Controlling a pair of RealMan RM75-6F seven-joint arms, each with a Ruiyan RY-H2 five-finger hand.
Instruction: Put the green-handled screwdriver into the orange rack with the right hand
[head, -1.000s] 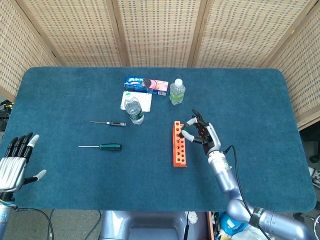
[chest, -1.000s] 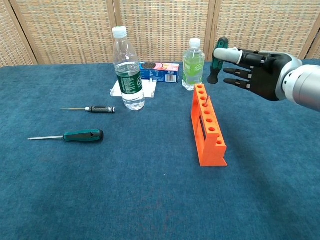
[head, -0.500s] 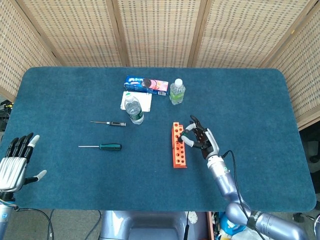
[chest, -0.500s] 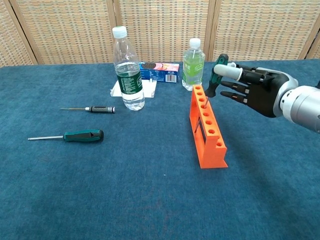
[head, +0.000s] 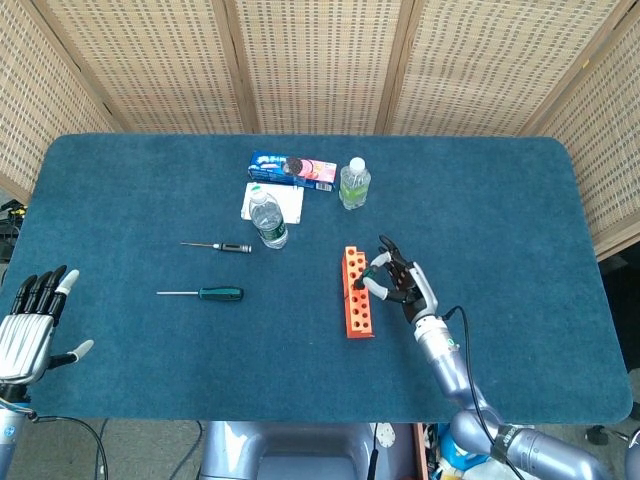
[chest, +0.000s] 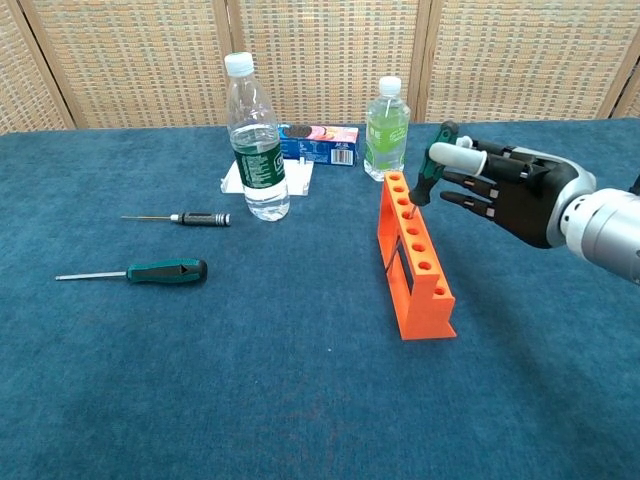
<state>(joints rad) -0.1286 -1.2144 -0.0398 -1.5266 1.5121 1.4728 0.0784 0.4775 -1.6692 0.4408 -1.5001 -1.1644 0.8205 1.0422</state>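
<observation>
My right hand (chest: 505, 190): fingers pinch green-handled screwdriver (chest: 428, 174), tilted, tip in a far hole of orange rack (chest: 415, 258). Just behind: green-tinted bottle (chest: 386, 116), cookie pack (chest: 320, 142). My left hand (head: 30, 325): fingers apart, over left desk (head: 150, 200) edge. Second green screwdriver (chest: 150, 271), black screwdriver (chest: 190, 218), clear bottle (chest: 256, 140): well apart.

Since 1 s ago we see the right hand (chest: 505, 190) has dropped and moved in toward the orange rack (chest: 414, 262). The green-handled screwdriver (chest: 427, 173) it pinches came down with it: the handle now sits just above the rack's far end, and the shaft has gone into a hole near that end. Handle tilts away from the rack.
</observation>
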